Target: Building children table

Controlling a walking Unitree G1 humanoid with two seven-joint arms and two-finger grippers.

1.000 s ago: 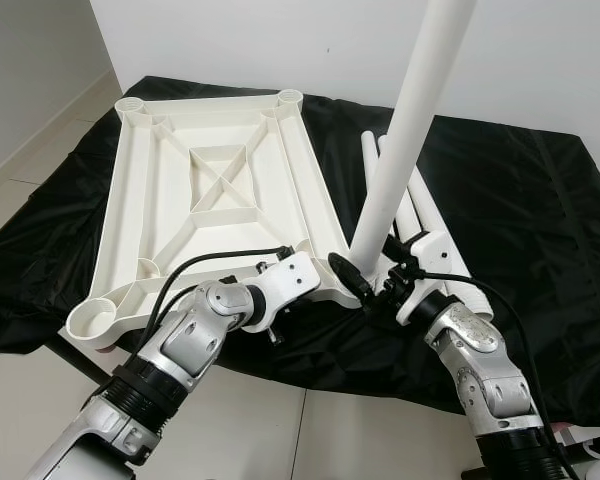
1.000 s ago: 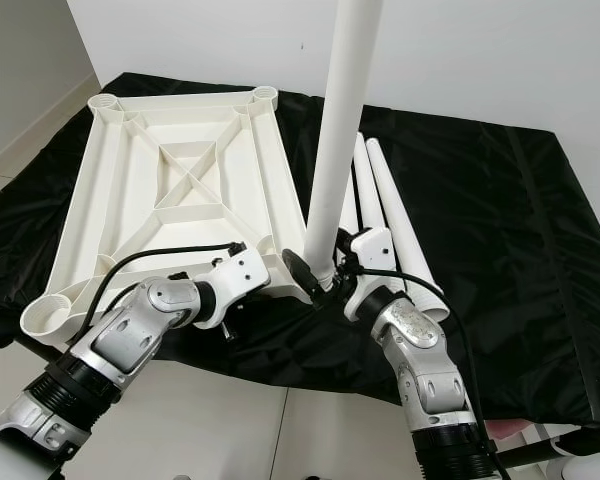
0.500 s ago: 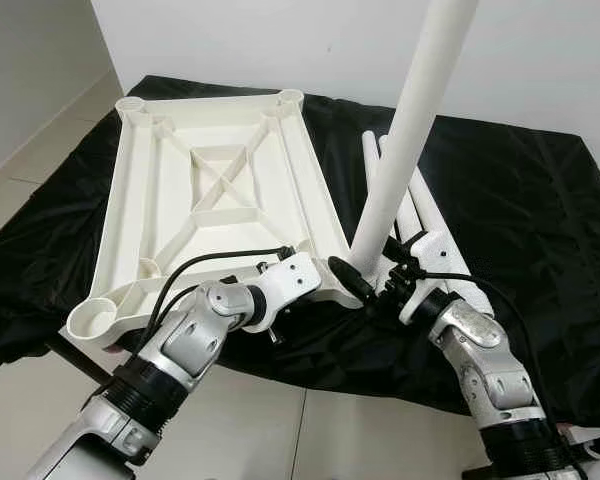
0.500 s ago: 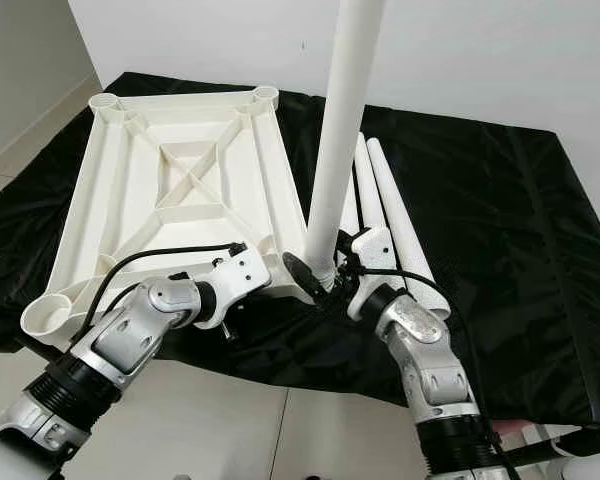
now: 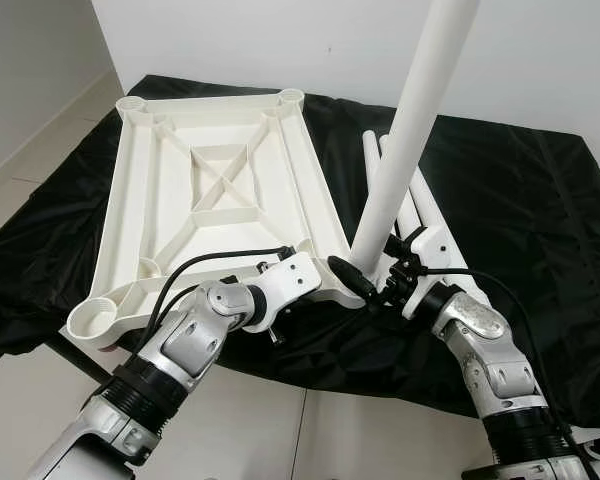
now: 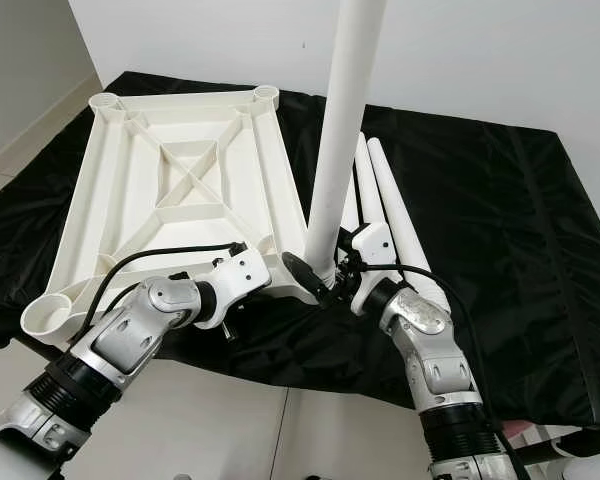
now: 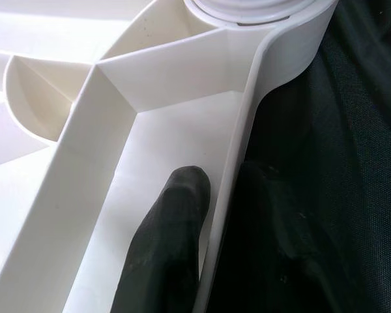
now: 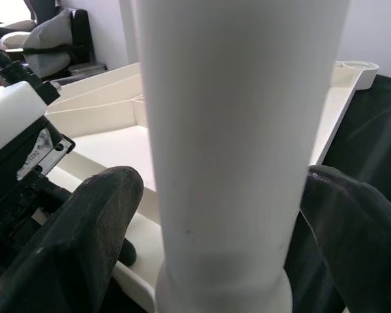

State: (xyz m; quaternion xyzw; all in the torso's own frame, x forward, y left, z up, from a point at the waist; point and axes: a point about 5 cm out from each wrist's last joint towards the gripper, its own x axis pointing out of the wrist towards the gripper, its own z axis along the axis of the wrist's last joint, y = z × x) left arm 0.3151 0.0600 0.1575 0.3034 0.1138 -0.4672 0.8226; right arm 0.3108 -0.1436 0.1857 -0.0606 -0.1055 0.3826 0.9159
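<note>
A black cloth [image 5: 520, 200] covers the low work surface, which stands on a pale tiled floor [image 5: 40, 150] against a white wall [image 5: 280, 40]; the cloth's near edge hangs toward me and its far edge meets the wall. The white plastic tabletop [image 5: 215, 190] lies upside down on the left half of the cloth, ribbed underside up, with round leg sockets at its corners. Bare cloth extends well to the right of the parts. My left gripper [image 7: 212, 228] is clamped on the tabletop's near-right rim, one finger [image 7: 166, 241] inside the wall and the other outside against the cloth. My right gripper [image 8: 221, 215] is open around the lower part of a white table leg [image 5: 405, 130], one finger on each side of the tube. That leg stands nearly upright, its base seated at the tabletop's near-right corner socket, its top leaving the frame. The spare legs [image 6: 395, 215] lie side by side on the cloth just right of the tabletop, behind my right wrist.
</note>
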